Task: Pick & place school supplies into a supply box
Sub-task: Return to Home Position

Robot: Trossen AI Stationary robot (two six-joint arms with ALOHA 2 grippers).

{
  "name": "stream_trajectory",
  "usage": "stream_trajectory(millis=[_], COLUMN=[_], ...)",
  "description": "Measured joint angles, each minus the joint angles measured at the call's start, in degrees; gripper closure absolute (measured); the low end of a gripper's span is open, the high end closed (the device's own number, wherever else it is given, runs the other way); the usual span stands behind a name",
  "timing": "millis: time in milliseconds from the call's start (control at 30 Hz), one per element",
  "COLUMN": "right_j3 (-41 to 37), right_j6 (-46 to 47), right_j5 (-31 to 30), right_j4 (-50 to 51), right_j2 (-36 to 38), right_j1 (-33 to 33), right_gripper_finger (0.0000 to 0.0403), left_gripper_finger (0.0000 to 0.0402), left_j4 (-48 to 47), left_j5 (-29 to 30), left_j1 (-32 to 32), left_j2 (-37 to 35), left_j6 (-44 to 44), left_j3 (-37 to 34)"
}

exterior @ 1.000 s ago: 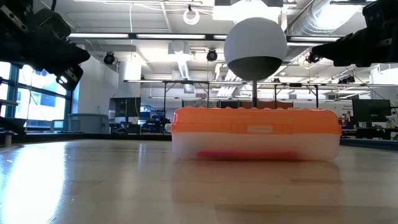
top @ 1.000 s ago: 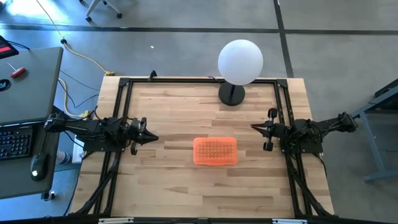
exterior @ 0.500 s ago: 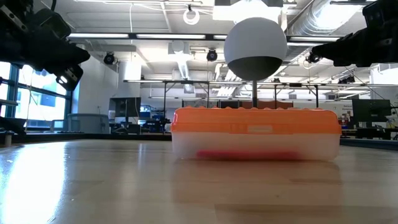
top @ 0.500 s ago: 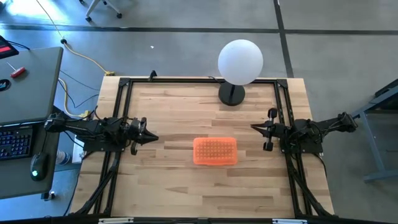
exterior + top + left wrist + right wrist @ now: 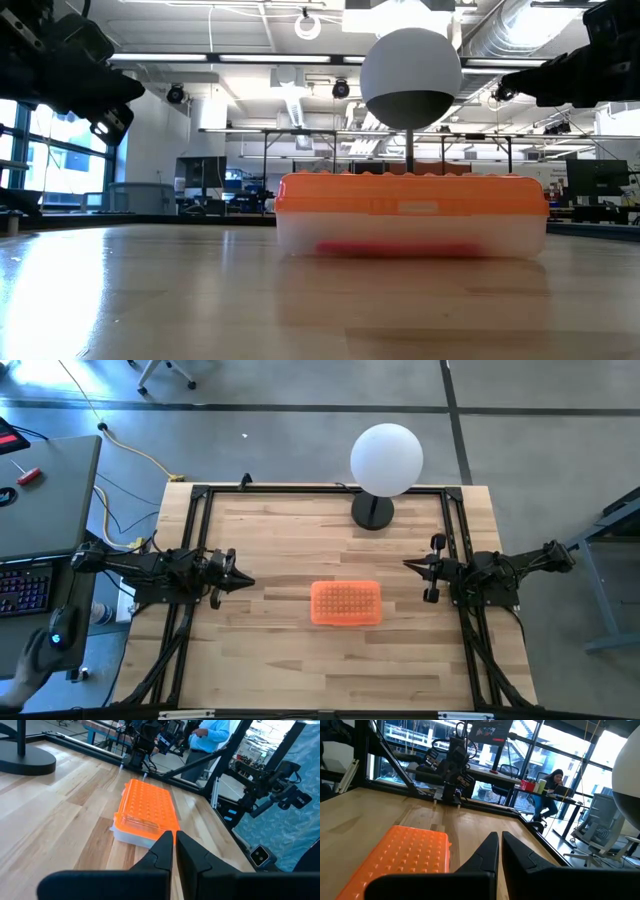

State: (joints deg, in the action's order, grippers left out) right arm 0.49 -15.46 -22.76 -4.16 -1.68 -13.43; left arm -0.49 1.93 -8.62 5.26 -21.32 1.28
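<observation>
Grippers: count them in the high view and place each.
2. The left gripper is left of the supply box, the right gripper right of it, neither touching it. None seems hidden.

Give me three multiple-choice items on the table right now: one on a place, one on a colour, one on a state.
1. Where on the wooden table is the clear plastic supply box with the bright orange lid?
A. Its near corner
B. The middle, between the left gripper and right gripper
C. Its far edge
2. What colour shows through the box's clear wall?
A. Blue
B. Green
C. Pink-red
3. The orange lid is:
A. shut on the box
B. lying beside it
C. standing open
Answers: 1 B, the high view shows it central, apart from both grippers. 2 C, a pink-red streak lies low inside. 3 A, the lid sits flat along the rim.
</observation>
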Motion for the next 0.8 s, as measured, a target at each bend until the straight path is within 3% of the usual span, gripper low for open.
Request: stream_trajectory(millis=[800], right_j3=[0.00], right_j6=[0.00], right_j5=[0.00], right_j4=[0.01], right_j2=[0.00], right_j1=[0.00], right_gripper_finger=[0.0402], left_gripper_finger=[0.0349], left_j4=[0.00], left_j5=[0.00], left_j1=[0.00], left_j2=[0.02], left_j6=[0.00], left_j3=[0.00])
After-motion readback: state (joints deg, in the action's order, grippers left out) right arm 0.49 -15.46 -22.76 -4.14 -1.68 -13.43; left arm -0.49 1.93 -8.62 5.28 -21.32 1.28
